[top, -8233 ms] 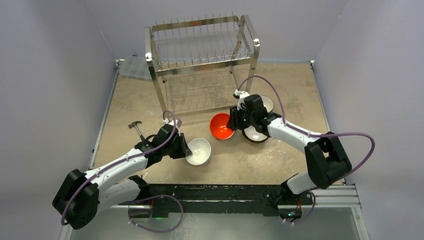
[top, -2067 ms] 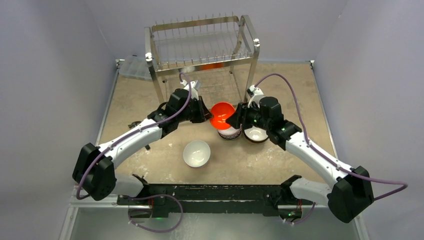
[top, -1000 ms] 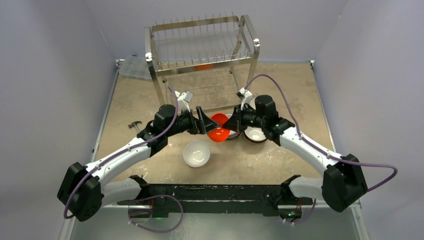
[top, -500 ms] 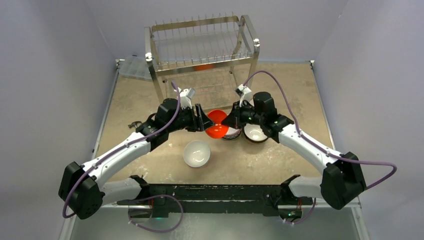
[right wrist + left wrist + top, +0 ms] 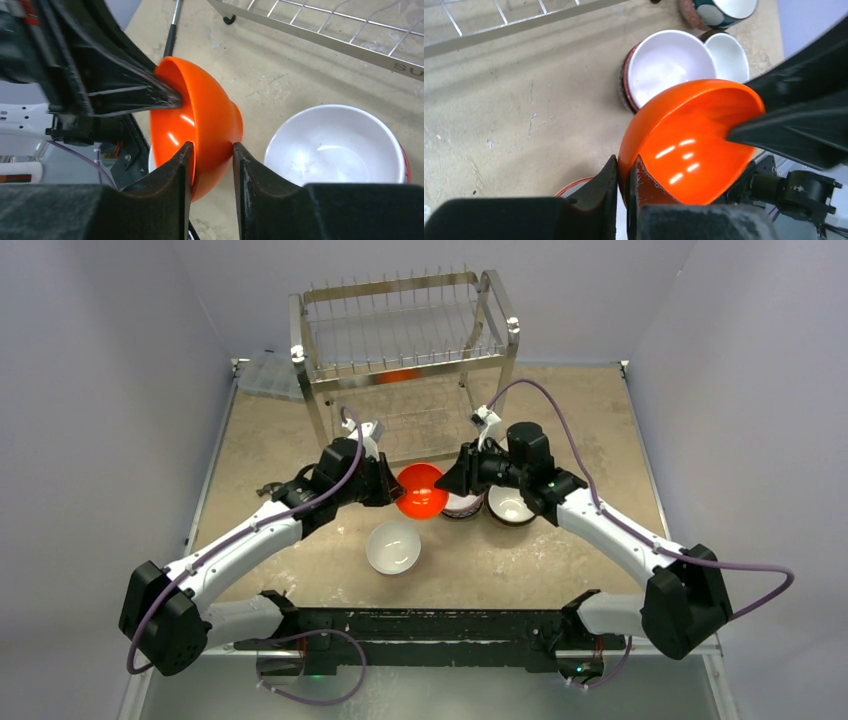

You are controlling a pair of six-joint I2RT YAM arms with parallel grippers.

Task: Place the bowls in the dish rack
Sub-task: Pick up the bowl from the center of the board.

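A bright orange bowl [image 5: 421, 490] hangs tilted above the table between both arms. My left gripper [image 5: 388, 485] is shut on its rim [image 5: 624, 167], one finger inside the orange bowl [image 5: 689, 135] and one outside. My right gripper [image 5: 452, 480] stands open, its jaws [image 5: 210, 150] apart on either side of the orange bowl's [image 5: 200, 115] wall. A plain white bowl [image 5: 394, 546] sits in front. A red-sided bowl [image 5: 464, 506], a brown bowl [image 5: 510, 506] and a teal-patterned bowl [image 5: 719, 10] sit to the right. The dish rack [image 5: 400, 340] stands behind.
A hammer [image 5: 270, 490] lies left of my left arm. A clear plastic box [image 5: 262, 375] sits at the back left beside the rack's leg. The rack's lower wire shelf [image 5: 350, 30] runs just beyond the bowls.
My left gripper has closed on the orange bowl's rim, and my right gripper has opened off it. The bowl has shifted slightly left.
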